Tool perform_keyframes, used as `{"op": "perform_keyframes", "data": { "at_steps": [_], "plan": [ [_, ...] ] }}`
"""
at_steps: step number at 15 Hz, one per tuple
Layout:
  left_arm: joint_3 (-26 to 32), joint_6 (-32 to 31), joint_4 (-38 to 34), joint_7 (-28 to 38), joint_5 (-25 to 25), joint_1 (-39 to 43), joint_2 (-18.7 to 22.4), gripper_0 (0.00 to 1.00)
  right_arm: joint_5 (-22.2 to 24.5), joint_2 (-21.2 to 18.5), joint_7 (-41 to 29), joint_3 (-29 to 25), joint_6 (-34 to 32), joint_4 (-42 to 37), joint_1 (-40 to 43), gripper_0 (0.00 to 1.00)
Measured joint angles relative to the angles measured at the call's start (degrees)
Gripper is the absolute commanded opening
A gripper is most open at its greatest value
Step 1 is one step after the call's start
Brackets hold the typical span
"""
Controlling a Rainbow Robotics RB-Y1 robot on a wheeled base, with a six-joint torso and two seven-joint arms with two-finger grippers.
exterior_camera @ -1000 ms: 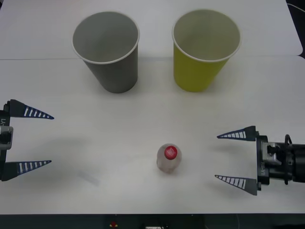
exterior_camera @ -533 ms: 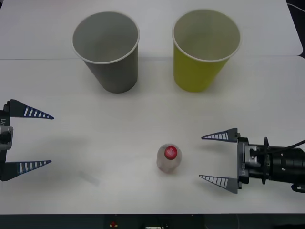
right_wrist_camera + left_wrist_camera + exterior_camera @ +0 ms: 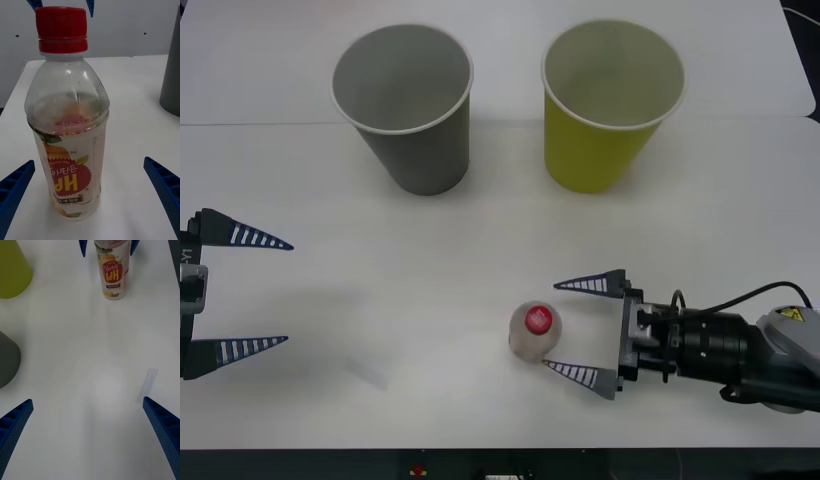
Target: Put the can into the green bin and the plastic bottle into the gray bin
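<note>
Plastic bottle (image 3: 534, 331): it stands upright on the white desk (image 3: 480, 260) near the front edge, about midway along it. You see its red cap from above in the front view. The right wrist view shows its clear upper body and a colourful label (image 3: 71, 180) with a red patch; whether any liquid is inside is hard to tell.

Right gripper (image 3: 570, 327): your right arm reaches in from the desk's right edge, low and level with the bottle. The blue ribbed fingers (image 3: 578, 374) are spread wide, their tips just beside the bottle on its right side. One tip sits a little toward the back of the desk, the other a little toward the front. Neither finger presses on the bottle, so nothing is grasped. In the right wrist view the bottle stands between the two fingers, with bare desk on both sides of it.

Left gripper (image 3: 255, 292): your left arm waits at the desk's left edge, fingers spread apart and holding nothing, well apart from the bottle. Its wrist view looks across the desk to the bottle (image 3: 111, 272).

Gray bin (image 3: 406, 105): upright near the back of the desk, left of centre, its mouth open upward.

Green bin (image 3: 608, 102): upright beside the gray bin, right of centre, the two apart and not touching.
</note>
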Motion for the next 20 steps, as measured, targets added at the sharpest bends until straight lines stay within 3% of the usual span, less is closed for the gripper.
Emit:
{"op": "perform_keyframes", "data": {
  "at_steps": [5,6,7,8,11,16,20],
  "plan": [
    [0.0,0.0,0.0,0.0,0.0,0.0,0.0,1.00,5.0,3.6,-1.3,0.7,2.4,0.1,-1.7,1.00],
    [0.0,0.0,0.0,0.0,0.0,0.0,0.0,1.00,5.1,3.8,-1.4,1.1,2.7,0.0,-1.9,0.76],
    [0.0,0.0,0.0,0.0,0.0,0.0,0.0,1.00,5.1,3.9,-1.5,1.4,2.9,0.0,-2.1,0.32],
    [0.0,0.0,0.0,0.0,0.0,0.0,0.0,1.00,5.1,4.0,-1.5,1.5,3.0,0.1,-2.1,0.07],
    [0.0,0.0,0.0,0.0,0.0,0.0,0.0,1.00,5.1,4.1,-2.0,1.5,3.0,0.0,-2.2,0.00],
    [0.0,0.0,0.0,0.0,0.0,0.0,0.0,1.00,5.0,3.9,-3.0,1.5,3.3,0.0,-2.3,0.00],
    [0.0,0.0,0.0,0.0,0.0,0.0,0.0,1.00,2.4,2.1,-5.9,0.9,2.1,-0.2,-2.3,0.00]
  ]
}}
